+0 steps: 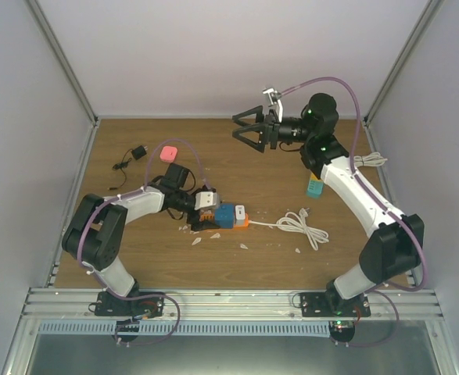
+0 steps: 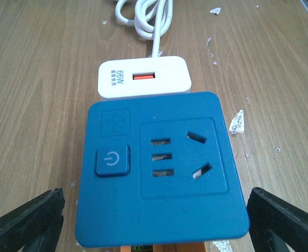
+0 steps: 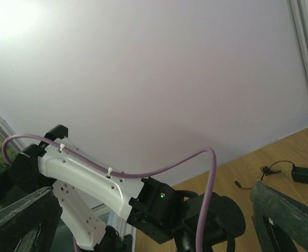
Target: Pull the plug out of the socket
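Observation:
A blue socket block (image 2: pixel 159 168) lies on the wood table on an orange base. A white plug marked 66W (image 2: pixel 143 77) sits beside its far side on the base, and the base's white cable (image 2: pixel 148 21) runs away from them. In the top view the socket (image 1: pixel 227 215) and plug (image 1: pixel 241 212) sit at the table's middle. My left gripper (image 1: pixel 204 217) is open; its fingers (image 2: pixel 22 223) stand wide on both sides of the socket's near end without touching it. My right gripper (image 1: pixel 249 129) is open and empty, raised high at the back, far from the plug.
The orange base's cable lies coiled (image 1: pixel 303 226) to the right of the socket. A pink object (image 1: pixel 169 153) and a black adapter with its lead (image 1: pixel 135 154) lie back left. A teal object (image 1: pixel 315 187) and another white cable (image 1: pixel 370 162) lie by the right arm. White scraps (image 1: pixel 196 240) litter the table.

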`<state>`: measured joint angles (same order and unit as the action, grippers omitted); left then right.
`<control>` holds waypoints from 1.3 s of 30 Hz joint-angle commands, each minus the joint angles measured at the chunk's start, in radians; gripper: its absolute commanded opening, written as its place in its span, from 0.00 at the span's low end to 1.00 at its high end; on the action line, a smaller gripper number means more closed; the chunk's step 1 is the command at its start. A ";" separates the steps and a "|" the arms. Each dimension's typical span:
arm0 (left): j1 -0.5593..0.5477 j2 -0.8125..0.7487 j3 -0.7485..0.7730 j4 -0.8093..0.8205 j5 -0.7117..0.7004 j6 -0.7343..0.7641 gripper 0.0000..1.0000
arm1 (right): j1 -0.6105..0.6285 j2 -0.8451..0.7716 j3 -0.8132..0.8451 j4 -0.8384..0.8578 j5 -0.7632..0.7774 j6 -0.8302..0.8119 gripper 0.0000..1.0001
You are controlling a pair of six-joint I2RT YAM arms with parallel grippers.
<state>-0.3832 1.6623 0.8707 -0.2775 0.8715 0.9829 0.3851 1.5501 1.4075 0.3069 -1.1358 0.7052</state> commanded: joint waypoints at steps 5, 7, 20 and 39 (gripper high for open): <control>-0.033 -0.020 0.007 0.056 -0.034 -0.026 0.86 | -0.075 -0.073 -0.111 -0.307 -0.078 -0.551 1.00; -0.035 -0.026 0.010 0.056 -0.037 -0.032 0.83 | -0.089 -0.095 -0.165 -0.414 -0.040 -0.735 1.00; -0.041 -0.019 0.037 0.022 -0.035 -0.039 0.48 | -0.117 -0.059 -0.422 -0.689 0.083 -1.475 1.00; -0.017 -0.072 -0.030 0.031 0.001 -0.008 0.24 | 0.104 0.185 -0.414 -0.625 0.335 -1.644 0.91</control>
<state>-0.4088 1.6276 0.8566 -0.2802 0.8192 0.9585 0.4671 1.7020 0.9543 -0.3367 -0.8467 -0.8948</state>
